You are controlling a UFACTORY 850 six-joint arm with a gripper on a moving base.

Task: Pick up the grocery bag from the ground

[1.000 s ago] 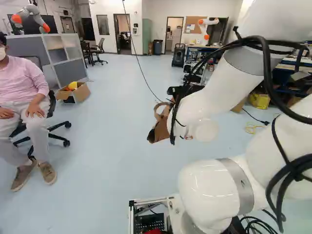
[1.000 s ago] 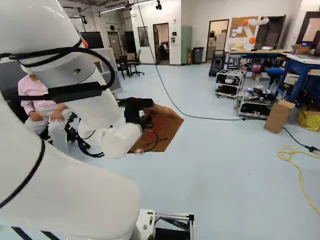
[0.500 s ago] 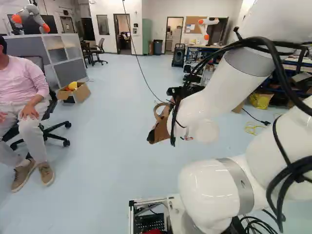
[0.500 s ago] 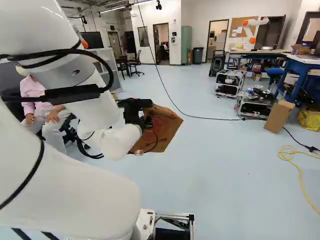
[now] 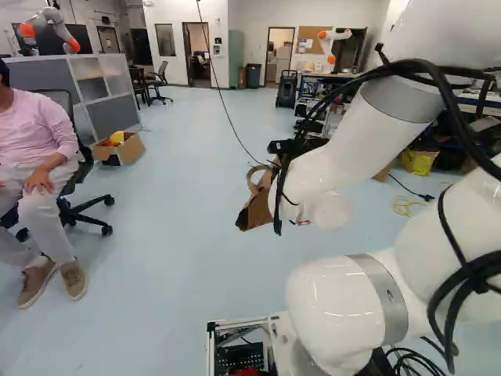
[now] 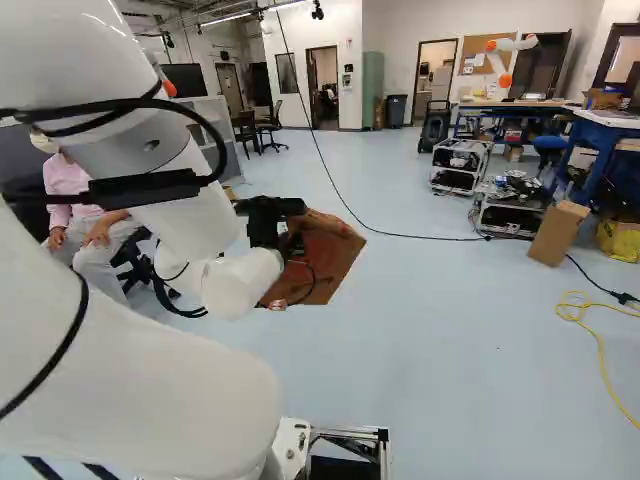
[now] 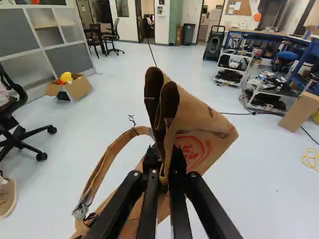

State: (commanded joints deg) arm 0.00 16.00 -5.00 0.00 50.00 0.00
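Observation:
In the right base view my gripper point(image 6: 282, 232) is at the end of the arm, beside a brown paper grocery bag point(image 6: 325, 262) with a red print. The left base view shows part of the same bag point(image 5: 257, 210) past the wrist, off the floor, a handle loop on top. In the wrist view the gripper point(image 7: 164, 167) is shut on the bag point(image 7: 199, 127), pinching its folded paper between both fingers. The bag's folds stand up ahead of the fingertips; one handle loops out beside them, and the lower part hangs tilted behind the fingers.
A person point(image 5: 43, 172) sits on a wheeled chair at the left of the left base view. Beyond stands an open cardboard box point(image 5: 119, 149). A black cable point(image 6: 400, 235) crosses the room. Racks point(image 6: 460, 167), a carton point(image 6: 558, 232) and a yellow cord point(image 6: 590, 325) lie rightward. Another robot point(image 5: 333, 39) stands far back.
The seated person has shifted slightly on the chair, to the left in the left base view. Arm, base and held bag show hardly any movement.

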